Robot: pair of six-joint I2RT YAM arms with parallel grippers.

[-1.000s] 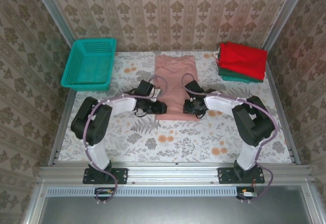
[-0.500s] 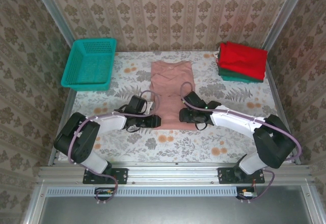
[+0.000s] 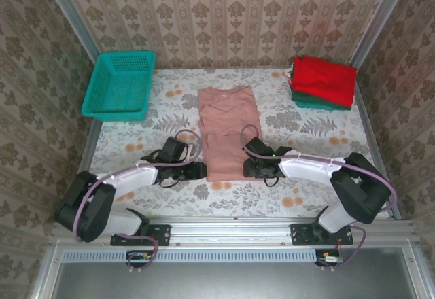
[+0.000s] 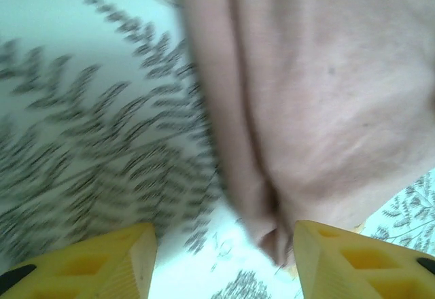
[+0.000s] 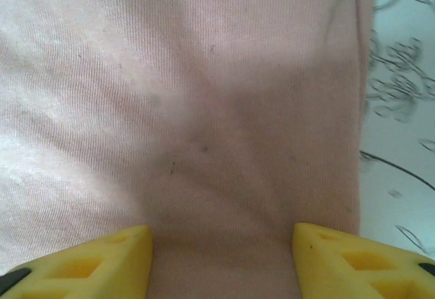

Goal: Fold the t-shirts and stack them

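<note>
A dusty-pink t-shirt (image 3: 228, 126) lies flat as a long strip in the middle of the table, with a crease across its lower half. My left gripper (image 3: 196, 170) sits at its near left corner, jaws apart. In the left wrist view the shirt's corner (image 4: 272, 224) lies on the table beside the right finger (image 4: 353, 261), with nothing pinched in the gripper (image 4: 224, 244). My right gripper (image 3: 250, 168) rests at the near right edge, open, and the pink cloth (image 5: 204, 109) lies flat under its jaws (image 5: 223, 244). A folded red t-shirt (image 3: 325, 78) tops a dark green one (image 3: 318, 102) at the back right.
A teal mesh basket (image 3: 121, 85) stands at the back left. Metal rails border the table on both sides and along the near edge (image 3: 231, 225). Patterned walls close in the back and sides.
Both arms have drawn back toward the near edge, and the pink shirt's lower end has come nearer with them. Both grippers' jaws have widened and let go of the cloth.
</note>
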